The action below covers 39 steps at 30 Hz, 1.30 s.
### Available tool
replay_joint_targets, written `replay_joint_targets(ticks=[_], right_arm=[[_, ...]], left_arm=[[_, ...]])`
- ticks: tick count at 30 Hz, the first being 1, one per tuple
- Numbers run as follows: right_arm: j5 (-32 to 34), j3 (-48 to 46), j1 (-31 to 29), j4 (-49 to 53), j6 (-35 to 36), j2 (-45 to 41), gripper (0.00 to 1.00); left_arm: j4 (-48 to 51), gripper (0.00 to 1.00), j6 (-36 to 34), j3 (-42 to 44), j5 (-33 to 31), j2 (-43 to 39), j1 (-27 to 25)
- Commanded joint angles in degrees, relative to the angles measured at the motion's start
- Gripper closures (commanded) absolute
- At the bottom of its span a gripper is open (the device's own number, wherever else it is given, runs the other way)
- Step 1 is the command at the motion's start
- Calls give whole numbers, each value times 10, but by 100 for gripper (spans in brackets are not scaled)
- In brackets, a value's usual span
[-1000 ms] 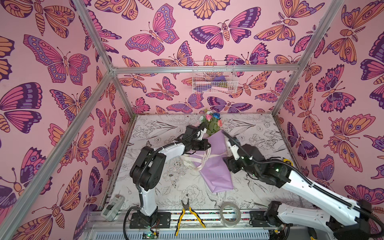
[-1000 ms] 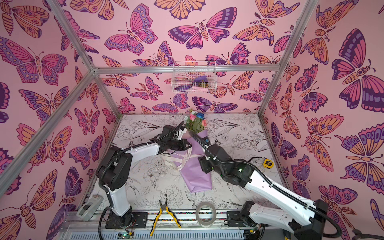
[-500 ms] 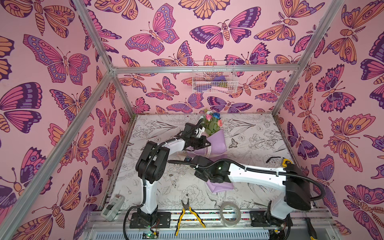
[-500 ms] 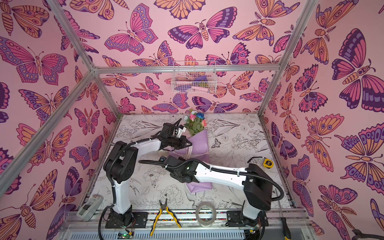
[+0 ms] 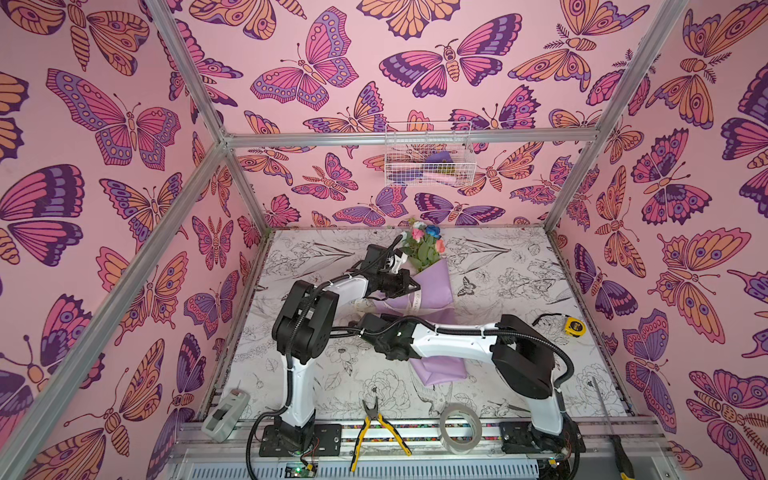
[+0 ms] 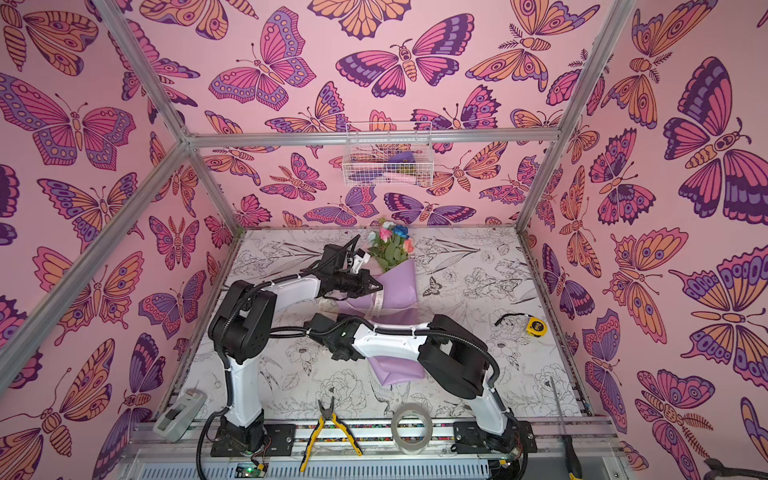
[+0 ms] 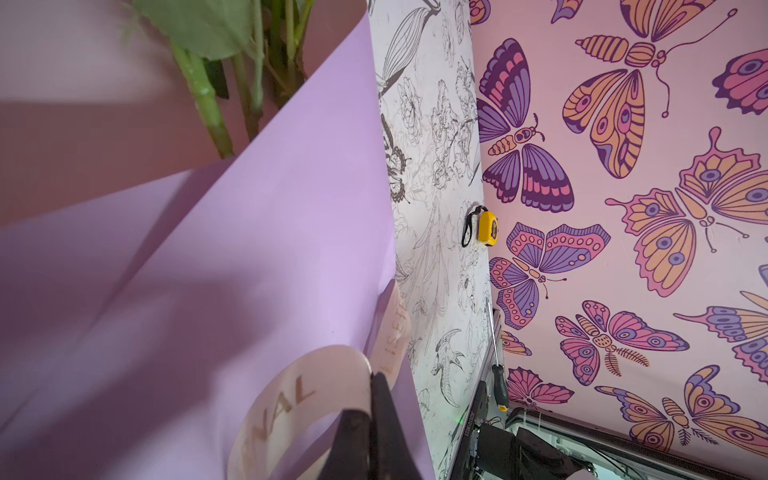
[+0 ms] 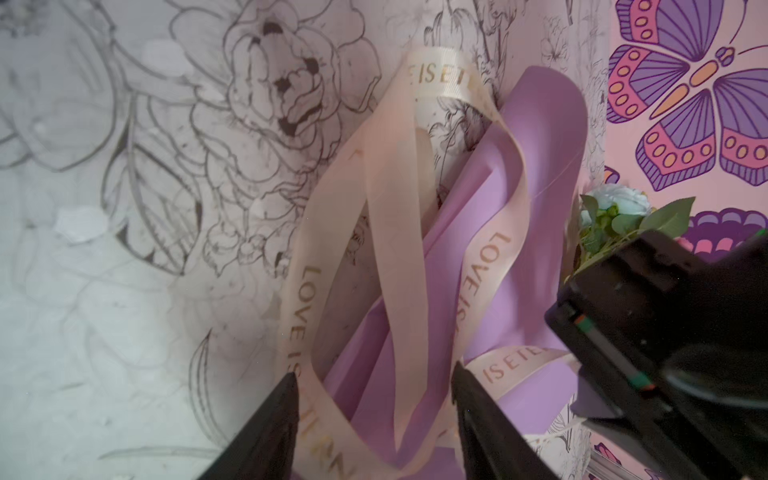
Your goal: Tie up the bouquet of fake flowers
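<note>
The bouquet (image 5: 436,286) lies mid-counter (image 5: 519,270), with its flowers (image 5: 424,245) toward 12 o'clock and its narrow end toward 6. The ribbon (image 5: 417,301) crosses its middle. The left fingers (image 5: 405,282) sit at the bouquet's 9 o'clock, on the ribbon. The right arm (image 5: 449,343) lies over the bouquet's lower half, running from 3 to 9. Ribbon loops pass between the right fingers (image 8: 270,428). A tape measure (image 5: 572,325) sits at 3, near the wall. Along the 6 o'clock rail, from 7 round to 5, lie the dispenser (image 5: 224,415), pliers (image 5: 376,428), tape roll (image 5: 460,424) and screwdriver (image 5: 611,415). A basket (image 5: 428,166) hangs on the 12 o'clock wall.
</note>
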State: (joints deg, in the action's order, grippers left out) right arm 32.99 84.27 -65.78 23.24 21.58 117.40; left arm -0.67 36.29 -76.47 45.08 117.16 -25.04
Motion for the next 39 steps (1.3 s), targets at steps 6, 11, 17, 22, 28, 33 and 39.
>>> replay_joint_targets(ticks=[6, 11, 17, 22, 28, 33, 39], right_arm=[[-21, 66, 22, -7, 29, 58, 47], [-38, 92, 23, 5, 23, 59, 80], [-68, 73, 23, 5, -2, 11, 95], [-98, 40, 23, -15, -8, -23, 94], [-85, 10, 23, -31, 21, -5, 78], [-86, -5, 24, -43, 37, 2, 66], [-76, 22, 28, -42, 53, 38, 49]], left_arm=[[11, 100, 2, -11, 12, 11, 3], [10, 100, 2, -11, 12, 12, 3], [10, 100, -2, -9, 10, 7, 5], [9, 100, -1, -11, 10, 12, 5], [9, 100, -5, -24, 30, 26, 20], [22, 100, -11, -53, 71, 56, 34], [28, 100, -14, -57, 73, 63, 35]])
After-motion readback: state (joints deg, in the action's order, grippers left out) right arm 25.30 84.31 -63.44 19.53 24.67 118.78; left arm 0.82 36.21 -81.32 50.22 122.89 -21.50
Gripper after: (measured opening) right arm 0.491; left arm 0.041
